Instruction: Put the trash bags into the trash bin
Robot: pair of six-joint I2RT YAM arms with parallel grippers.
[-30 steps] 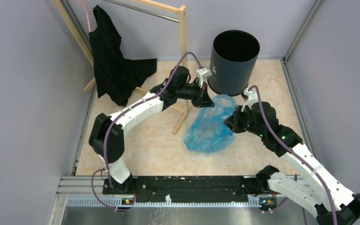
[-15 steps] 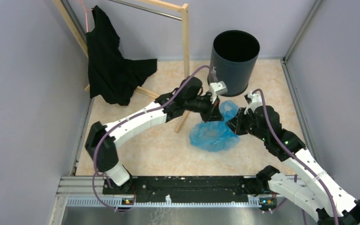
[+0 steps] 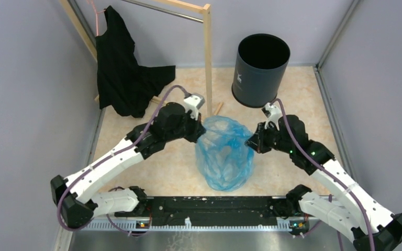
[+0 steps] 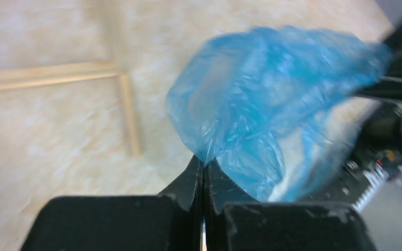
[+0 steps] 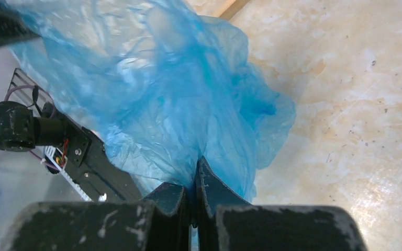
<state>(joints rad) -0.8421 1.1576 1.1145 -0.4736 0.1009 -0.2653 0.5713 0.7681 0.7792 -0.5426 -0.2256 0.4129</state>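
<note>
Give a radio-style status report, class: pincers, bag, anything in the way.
Left pincer shut on trash bag. Right pincer shut on same bag, spread between them. Trash bin upright beyond. Wooden post stands left of bin.

L end effector (image 4: 203, 166) pinched tight on bag (image 4: 272, 89) edge, fingers together w/ no gap. Bag is blue, wrinkly, blurred, billowing up & right from the grip. Left of bag: wood bars (image 4: 128, 117) flat on beige counter (image 4: 42, 146). Right of bag: black arm parts (image 4: 398, 120), blurry.

White arm links (image 3: 110, 159), black joints (image 3: 170, 119), purple cables (image 3: 156, 110), scuffed black end effector fingers (image 4: 188, 182)
</note>
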